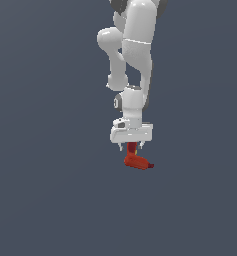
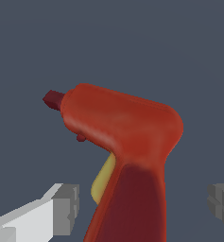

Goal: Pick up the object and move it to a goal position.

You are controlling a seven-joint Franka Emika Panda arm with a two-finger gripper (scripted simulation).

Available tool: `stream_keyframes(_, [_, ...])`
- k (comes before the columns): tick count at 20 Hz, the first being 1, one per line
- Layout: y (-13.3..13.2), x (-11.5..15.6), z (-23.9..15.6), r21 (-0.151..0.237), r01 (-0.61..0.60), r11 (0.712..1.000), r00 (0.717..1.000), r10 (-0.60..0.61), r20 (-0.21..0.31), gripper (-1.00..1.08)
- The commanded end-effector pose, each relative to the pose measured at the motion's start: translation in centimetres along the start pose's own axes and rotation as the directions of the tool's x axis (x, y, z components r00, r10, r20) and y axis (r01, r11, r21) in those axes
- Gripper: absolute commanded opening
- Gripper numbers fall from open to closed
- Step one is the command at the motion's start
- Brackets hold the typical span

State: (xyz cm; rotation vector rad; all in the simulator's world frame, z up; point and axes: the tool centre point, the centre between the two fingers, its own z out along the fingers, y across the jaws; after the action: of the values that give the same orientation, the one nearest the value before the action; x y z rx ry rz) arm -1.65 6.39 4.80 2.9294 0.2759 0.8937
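Directly beneath the white gripper, reaching down from between the fingers: the red drill-like object. Upright handle part runs up into the gripper, with a yellow patch just visible low down near the body; body juts toward the exterior view's right, ending in a dark nose tip. Long axis of the handle close to vertical, in line with the gripper; long axis of the body roughly level, slightly down toward the nose.

From the wrist view, the same object fills the middle, handle rising toward the camera, one grey finger pad beside the handle on one side and the other pad at the picture's edge on the opposite side. Gaps show between pads and handle there, so the open fingers are merely straddling the handle, not grasping it.

No surface, shadow or goal marker visible in either view, so direction to the goal cannot be told.
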Motion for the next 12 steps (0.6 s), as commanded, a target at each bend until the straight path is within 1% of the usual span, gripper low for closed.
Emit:
stream_keyframes(1, [-0.2, -0.25, -0.18, 0.001, 0.009, 1.0, 1.0, -0.009, -0.029, 1.08])
stream_keyframes(6, [-0.55, -0.64, -0.48, 0.003, 0.024, 1.0, 0.997, -0.023, -0.07, 1.08])
stream_keyframes(12, [-0.76, -0.89, -0.72, 0.004, 0.033, 0.999, 0.995, -0.032, -0.096, 1.08])
